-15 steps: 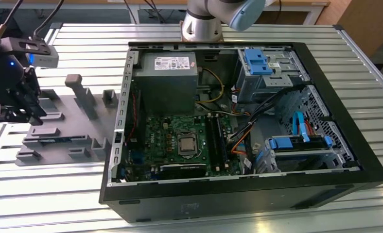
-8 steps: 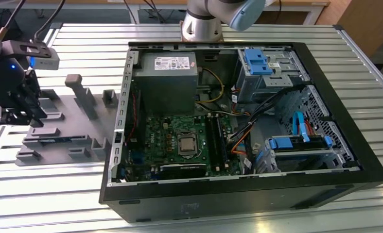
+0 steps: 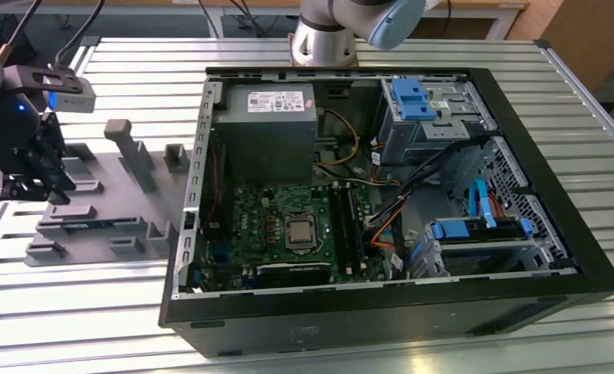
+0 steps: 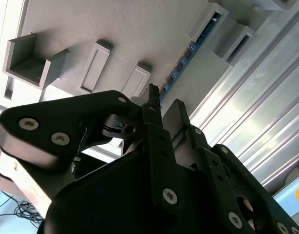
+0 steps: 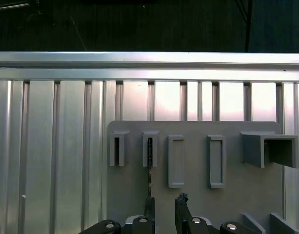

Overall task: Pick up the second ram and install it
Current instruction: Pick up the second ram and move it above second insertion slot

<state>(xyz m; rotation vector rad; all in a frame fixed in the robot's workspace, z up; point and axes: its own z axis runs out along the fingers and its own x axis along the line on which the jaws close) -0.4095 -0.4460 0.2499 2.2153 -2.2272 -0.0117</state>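
The second ram (image 5: 149, 168) is a thin blue stick standing on edge in a slotted holder of the grey tray (image 5: 237, 195). The second wrist view shows its blue edge with small chips (image 4: 188, 53) running along the tray (image 4: 115, 29). My gripper (image 5: 165, 207) hangs just above the stick's near end, open with a narrow gap. One finger (image 5: 149, 214) lines up with the stick and the other finger (image 5: 181, 202) stands to its side. In the exterior view the gripper (image 3: 21, 183) is over the tray (image 3: 110, 167) at that view's left.
An open black computer case (image 3: 390, 312) lies on the slatted metal table (image 3: 79, 312) at the exterior view's right, with a green motherboard (image 3: 276, 210), power supply (image 3: 266, 125) and blue drive brackets (image 3: 474, 227). Raised grey blocks (image 3: 130, 152) stand on the tray.
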